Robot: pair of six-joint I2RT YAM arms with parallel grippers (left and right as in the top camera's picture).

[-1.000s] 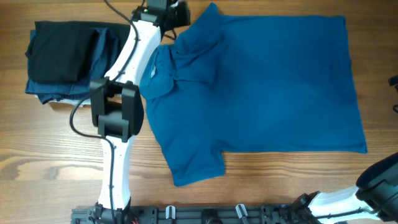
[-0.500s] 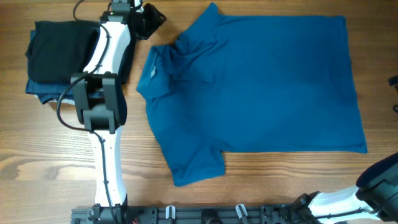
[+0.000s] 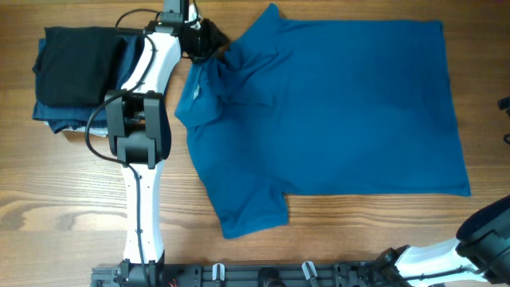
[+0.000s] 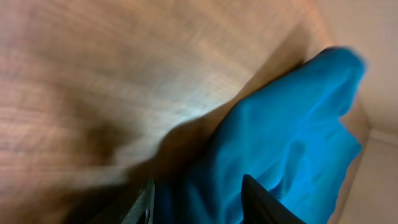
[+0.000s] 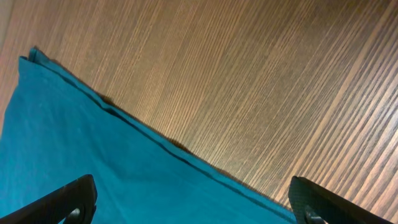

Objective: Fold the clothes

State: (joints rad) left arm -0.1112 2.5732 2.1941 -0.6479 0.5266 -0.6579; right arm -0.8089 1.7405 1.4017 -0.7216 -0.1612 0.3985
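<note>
The blue polo shirt [image 3: 335, 112] lies spread flat on the desk [image 3: 64, 191], its collar end by the left jaws. The left jaws stand part open, with a raised fold of shirt between them. The right jaws gape wide, the shirt's hem between them and bare desk ahead.

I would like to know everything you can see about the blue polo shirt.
The blue polo shirt is bright blue, of soft plain cloth, with collar and short sleeves. It lies spread flat on the wooden table, collar to the left, hem to the right. The near sleeve is spread out; the far sleeve is rumpled by the collar. The left end effector meets that rumpled part, fingers apart with cloth between them.
</note>
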